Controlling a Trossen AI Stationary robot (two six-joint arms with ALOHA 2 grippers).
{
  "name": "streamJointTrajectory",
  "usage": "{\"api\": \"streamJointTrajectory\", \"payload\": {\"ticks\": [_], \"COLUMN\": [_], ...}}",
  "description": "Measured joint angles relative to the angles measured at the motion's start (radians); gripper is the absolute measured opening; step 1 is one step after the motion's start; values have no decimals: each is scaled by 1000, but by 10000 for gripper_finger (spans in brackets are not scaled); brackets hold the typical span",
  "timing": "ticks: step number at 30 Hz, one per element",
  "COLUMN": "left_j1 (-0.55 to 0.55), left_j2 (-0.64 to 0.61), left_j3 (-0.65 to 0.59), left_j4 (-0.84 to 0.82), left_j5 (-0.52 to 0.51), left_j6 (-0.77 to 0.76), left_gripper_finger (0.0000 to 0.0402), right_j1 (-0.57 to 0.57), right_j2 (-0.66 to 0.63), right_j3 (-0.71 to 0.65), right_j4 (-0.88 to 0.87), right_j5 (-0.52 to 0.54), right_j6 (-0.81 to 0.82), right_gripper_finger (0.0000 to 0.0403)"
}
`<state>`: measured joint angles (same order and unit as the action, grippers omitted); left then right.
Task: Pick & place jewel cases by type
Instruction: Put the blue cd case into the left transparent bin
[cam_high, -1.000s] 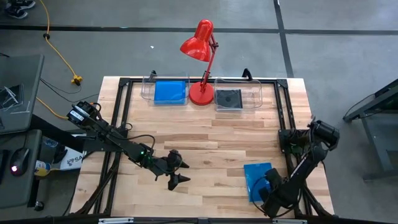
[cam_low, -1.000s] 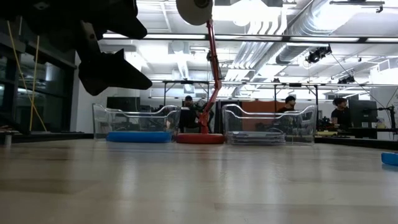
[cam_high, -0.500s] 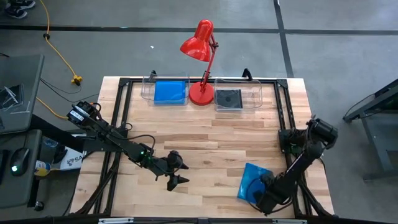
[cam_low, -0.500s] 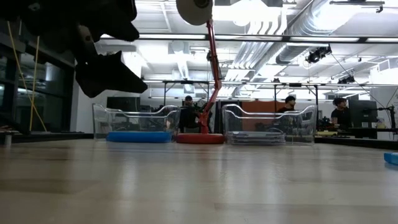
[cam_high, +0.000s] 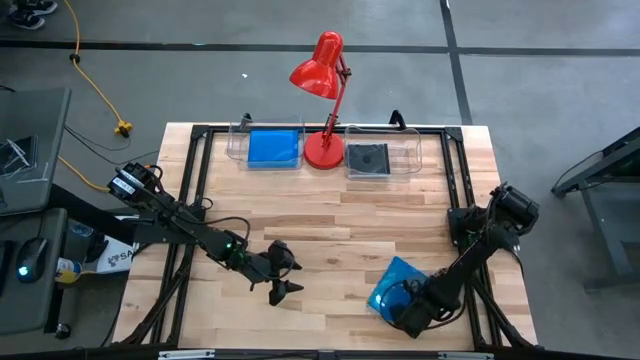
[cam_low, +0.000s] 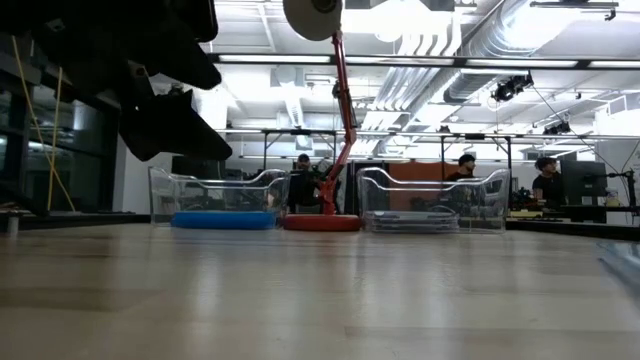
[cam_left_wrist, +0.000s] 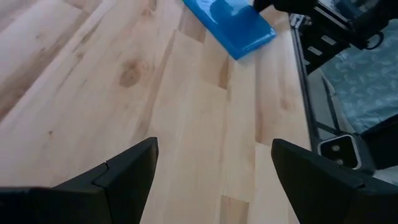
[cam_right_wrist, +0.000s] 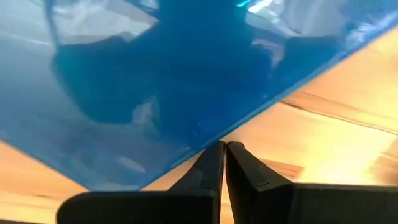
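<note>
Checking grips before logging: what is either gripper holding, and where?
Right gripper is shut and only touches the blue jewel case at its near edge; left gripper is open, empty.

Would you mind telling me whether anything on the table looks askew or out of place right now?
Yes: one blue jewel case lies skewed on the table's near right part, away from the two clear trays. The shut right gripper meets its edge. The left gripper hangs open mid-table, holding nothing.

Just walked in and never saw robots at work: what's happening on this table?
The right gripper, jaws shut, is at a blue jewel case near the table's front right. The left gripper hovers with jaws open over bare wood. At the back, beside a red lamp, one clear tray holds a blue case, the other tray a black case.
</note>
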<state>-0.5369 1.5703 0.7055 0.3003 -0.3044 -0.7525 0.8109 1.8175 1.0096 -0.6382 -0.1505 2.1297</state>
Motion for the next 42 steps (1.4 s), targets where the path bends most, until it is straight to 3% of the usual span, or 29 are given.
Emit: {"api": "streamJointTrajectory", "payload": {"ticks": [10,18,27,34,42], "left_j1": [14,86,85,85,114], "left_j2": [0,0,18,90,171], "left_j3": [0,0,0,-1,5], "left_j4": [-19,-6,-30,37,250], "left_j5": [-153,-42,-35,-3,28], "left_j6": [-4,-11,-15,-107,-127], "left_gripper_finger": [312,312,312,312,312], "right_j1": [-97,-154,-185,-183,-140], "right_j2": [1,5,-40,-145,-177], "right_j3": [1,-2,-4,-3,-3], "right_j4": [97,245,291,137,-123], "right_j5": [125,269,412,440,312], "right_j6": [-103,-211,-290,-283,-173], "right_gripper_finger": [0,0,0,0,0]}}
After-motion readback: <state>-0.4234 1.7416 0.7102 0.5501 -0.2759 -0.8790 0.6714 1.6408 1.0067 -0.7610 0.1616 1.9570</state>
